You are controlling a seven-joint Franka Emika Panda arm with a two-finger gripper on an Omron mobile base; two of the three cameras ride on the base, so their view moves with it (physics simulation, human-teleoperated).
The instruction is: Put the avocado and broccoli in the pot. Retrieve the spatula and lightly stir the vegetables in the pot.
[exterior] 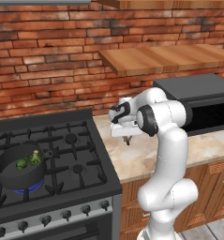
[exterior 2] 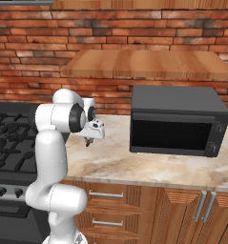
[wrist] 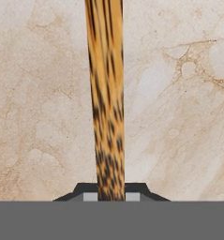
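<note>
While the avocado (exterior: 21, 164) and broccoli (exterior: 35, 157) sit together inside the pot (exterior: 10, 176) at lower left of the left base view — that half of the job looks done — the stirring has yet to begin. The pot rests on a front burner of the stove (exterior: 76, 140), well apart from the arm. Toward centre frame, the gripper (exterior: 128, 139) hangs just above the marble counter (exterior: 146, 159). In the hand view the spatula (wrist: 106, 93) runs up the middle of the frame as a brown wooden strip, and the fingers are clamped on it at bottom centre. What remains, by the look of it: carry the spatula left to the pot and stir lightly. At right stands a dark microwave (exterior 2: 177, 119).
</note>
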